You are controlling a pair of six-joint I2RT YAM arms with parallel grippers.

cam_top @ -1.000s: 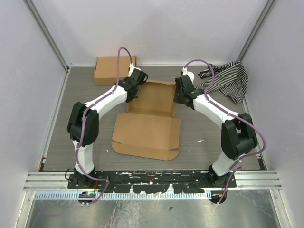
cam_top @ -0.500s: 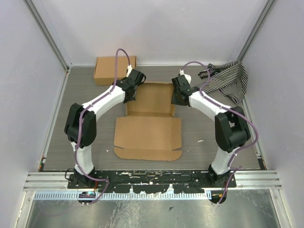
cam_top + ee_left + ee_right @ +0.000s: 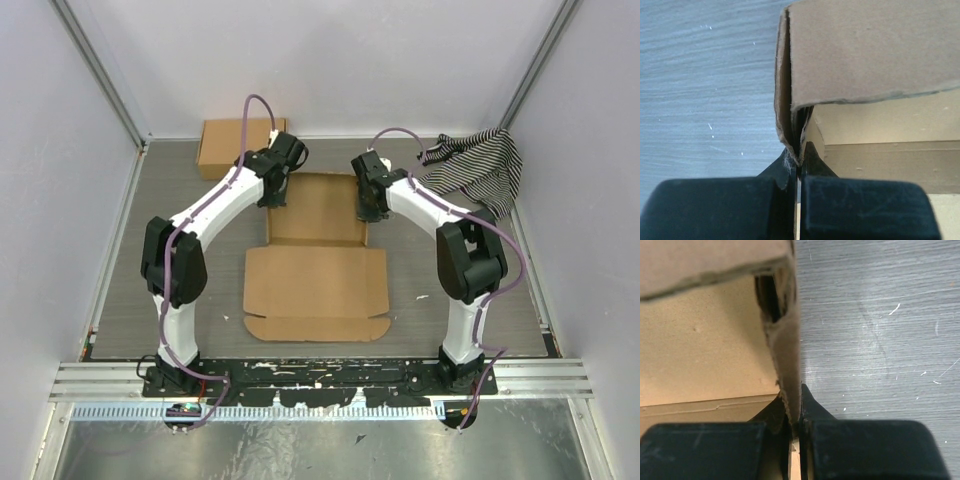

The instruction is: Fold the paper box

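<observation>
The paper box [image 3: 318, 262] lies mid-table as brown cardboard: a flat panel toward the arms and a raised tray part behind it. My left gripper [image 3: 274, 198] is shut on the tray's left side wall; in the left wrist view its black fingertips [image 3: 799, 159] pinch the doubled cardboard wall [image 3: 786, 100]. My right gripper [image 3: 367, 210] is shut on the right side wall; in the right wrist view the fingertips [image 3: 792, 405] clamp the upright cardboard wall [image 3: 786, 350]. The tray's tan floor [image 3: 700, 350] shows beside that wall.
A smaller closed brown box [image 3: 238, 146] sits at the back left against the wall. A black-and-white striped cloth [image 3: 478, 168] lies bunched at the back right corner. Grey table surface [image 3: 180, 210] borders the paper box. Metal frame rails run along the enclosure walls.
The right gripper has moved down along the tray's side wall, and the box has turned to lie square. The right gripper let go briefly and has shut again on the wall.
</observation>
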